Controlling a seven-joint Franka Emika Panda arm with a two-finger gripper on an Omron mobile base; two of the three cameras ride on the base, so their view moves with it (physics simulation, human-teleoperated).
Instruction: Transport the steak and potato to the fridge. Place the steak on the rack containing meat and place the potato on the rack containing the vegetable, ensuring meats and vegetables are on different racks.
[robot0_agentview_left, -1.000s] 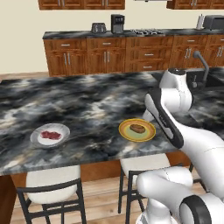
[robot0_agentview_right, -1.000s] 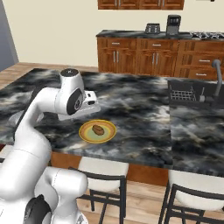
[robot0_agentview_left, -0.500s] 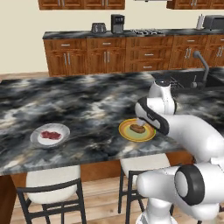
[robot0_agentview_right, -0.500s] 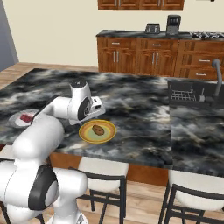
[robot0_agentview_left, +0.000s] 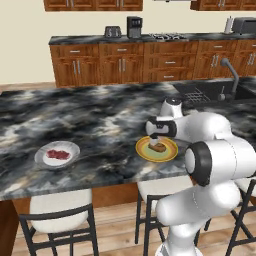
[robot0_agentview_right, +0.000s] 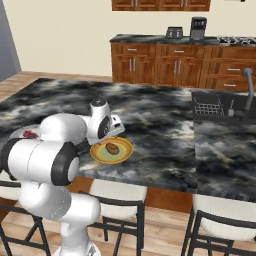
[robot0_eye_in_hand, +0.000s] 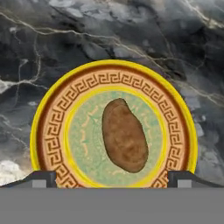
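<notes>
The potato, a smooth brown oval, lies in the middle of a yellow patterned plate on the island counter. My gripper hangs open just above it, its fingertips wide apart on either side of the potato and touching nothing. From the base, the hand points down over the potato and, from the other side, the gripper sits over the potato. The steak, red-pink, rests on a grey plate to the left. The fridge and its racks are out of view.
The dark marble island has stools along its near edge. A sink with faucet and a dish rack lie to the right. Wooden cabinets with a toaster and coffee maker line the back wall.
The arm has folded down from upright, bringing the hand low over the yellow plate and the potato. The jaws stayed open. Plates and food have not moved.
</notes>
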